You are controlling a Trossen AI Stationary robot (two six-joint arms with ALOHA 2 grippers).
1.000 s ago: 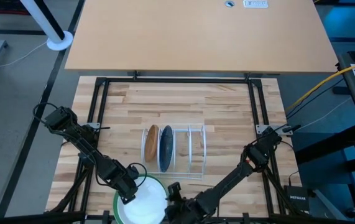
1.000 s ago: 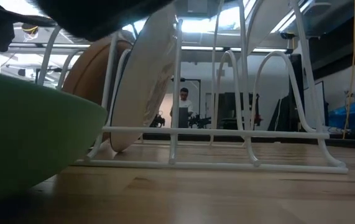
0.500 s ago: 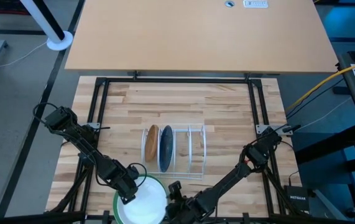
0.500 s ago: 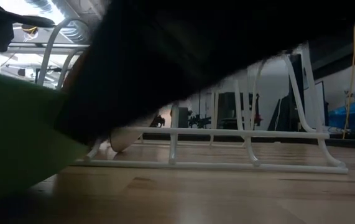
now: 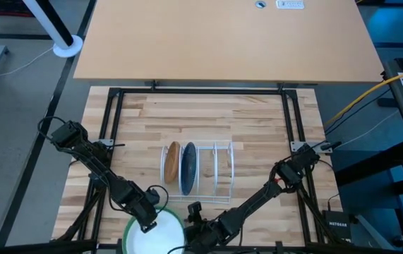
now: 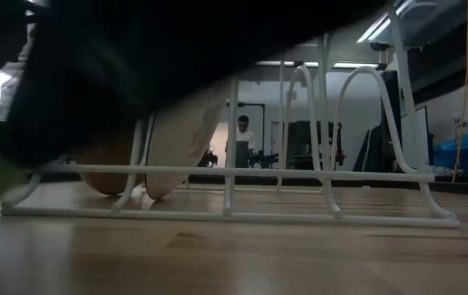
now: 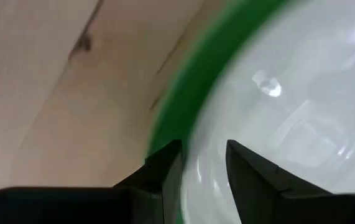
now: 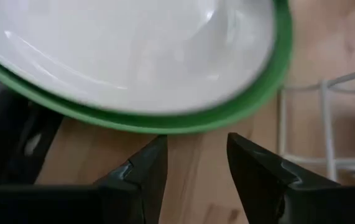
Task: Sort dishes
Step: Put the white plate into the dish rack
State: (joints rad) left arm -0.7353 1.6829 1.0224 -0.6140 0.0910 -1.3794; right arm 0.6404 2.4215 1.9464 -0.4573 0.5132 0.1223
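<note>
Since the earlier high view, we see the stacked white plate (image 5: 157, 236) and green plate (image 5: 126, 243) slid nearer, with the right gripper (image 5: 194, 217) still beside them.

Low view: probably an arm blocks us; tan-brown plate (image 6: 106, 170) sits racked.

Left wrist: left gripper (image 7: 202, 163) straddles the rim, jaws apart.

Right wrist: jaws apart, empty. Two plates await racking.
</note>
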